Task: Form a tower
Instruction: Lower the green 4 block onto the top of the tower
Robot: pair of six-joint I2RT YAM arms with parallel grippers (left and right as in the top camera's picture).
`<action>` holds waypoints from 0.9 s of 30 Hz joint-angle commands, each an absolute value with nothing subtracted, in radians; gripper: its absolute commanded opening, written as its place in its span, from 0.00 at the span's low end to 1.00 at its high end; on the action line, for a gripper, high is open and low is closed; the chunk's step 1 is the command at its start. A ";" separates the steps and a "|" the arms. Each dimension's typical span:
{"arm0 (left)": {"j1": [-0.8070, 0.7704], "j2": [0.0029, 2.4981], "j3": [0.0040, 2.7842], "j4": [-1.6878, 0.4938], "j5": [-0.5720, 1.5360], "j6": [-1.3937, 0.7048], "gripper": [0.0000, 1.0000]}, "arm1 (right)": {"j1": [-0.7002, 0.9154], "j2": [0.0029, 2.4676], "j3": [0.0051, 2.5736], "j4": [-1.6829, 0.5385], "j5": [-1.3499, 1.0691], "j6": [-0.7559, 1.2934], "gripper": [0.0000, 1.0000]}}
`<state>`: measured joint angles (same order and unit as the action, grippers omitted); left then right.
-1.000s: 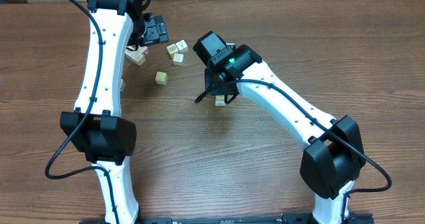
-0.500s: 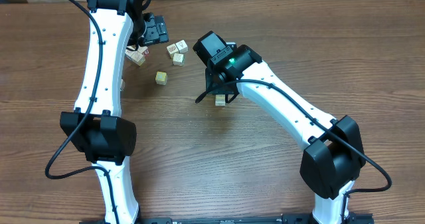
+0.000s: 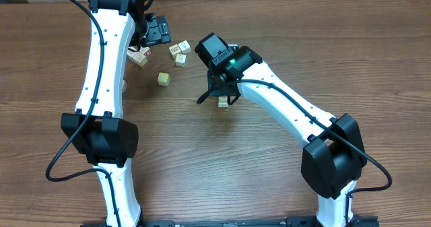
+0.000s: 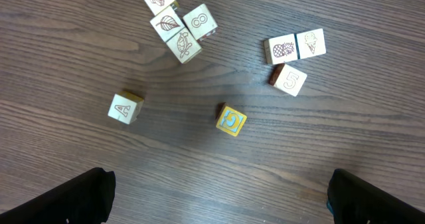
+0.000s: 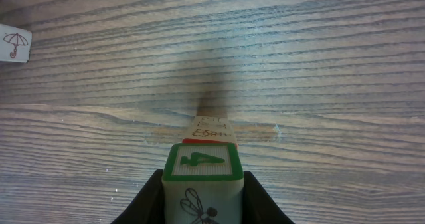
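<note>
My right gripper [image 5: 202,184] is shut on a wooden cube [image 5: 202,163] with a green-framed 4 on top and a dragonfly on its near face. Just beyond and below it stands the tower [image 5: 211,129], a pale cube with a red edge, partly hidden by the held cube. Overhead, the right gripper [image 3: 224,92] hangs over the tower [image 3: 223,102] at the table's middle. My left gripper [image 4: 219,187] is open and empty, high above loose cubes, at the back left in the overhead view [image 3: 157,33].
Loose cubes lie under the left wrist: an A cube [image 4: 125,108], a yellow cube [image 4: 231,119], a cluster of several [image 4: 178,23], a pineapple and ice-cream pair [image 4: 296,46] and a 5 cube [image 4: 289,79]. An umbrella cube [image 5: 14,43] lies far left of the right gripper.
The right gripper with its cube has edged slightly to the left over the tower. The left arm has not moved.
</note>
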<state>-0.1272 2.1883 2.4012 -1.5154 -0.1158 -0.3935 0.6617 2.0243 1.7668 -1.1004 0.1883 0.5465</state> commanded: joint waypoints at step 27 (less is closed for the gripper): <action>-0.131 2.175 2.417 -1.514 -0.111 -0.407 1.00 | 0.660 2.027 1.786 -1.105 0.202 0.554 0.19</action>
